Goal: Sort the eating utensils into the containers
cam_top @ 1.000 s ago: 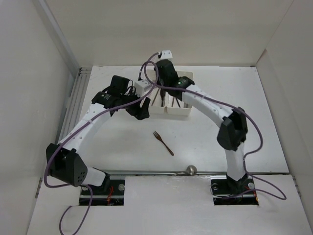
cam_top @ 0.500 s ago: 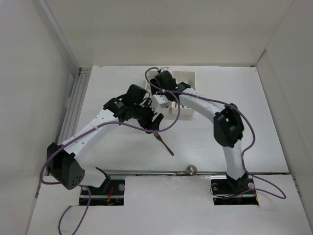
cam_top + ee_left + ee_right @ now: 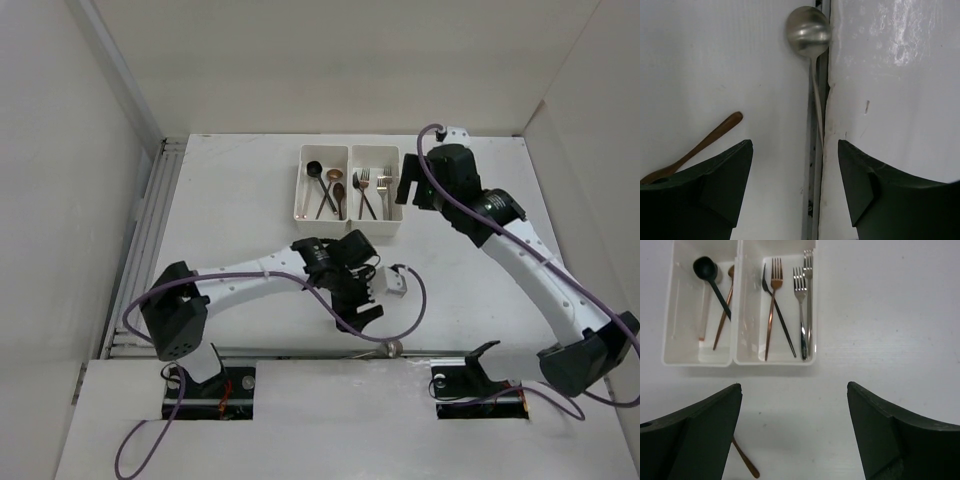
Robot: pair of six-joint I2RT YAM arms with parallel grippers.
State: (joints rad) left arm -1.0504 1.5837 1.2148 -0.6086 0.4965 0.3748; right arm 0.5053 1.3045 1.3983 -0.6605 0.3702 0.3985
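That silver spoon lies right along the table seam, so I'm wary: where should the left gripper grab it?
Likely the silver spoon at its neck below the bowl, left gripper coming from straight above, open jaws straddling the seam: the thin handle lies along that groove.

**Spoon jammed in edge seam; free table short of bins**

Your L gripper, jaws wide, has bare table btwn its fingers. Ahead, the silver spoon lies w/ handle along the seam: tight for a finger. The copper fork sits just beside its L finger. R gripper, spread, hangs over free table; the bins wall off the far side.
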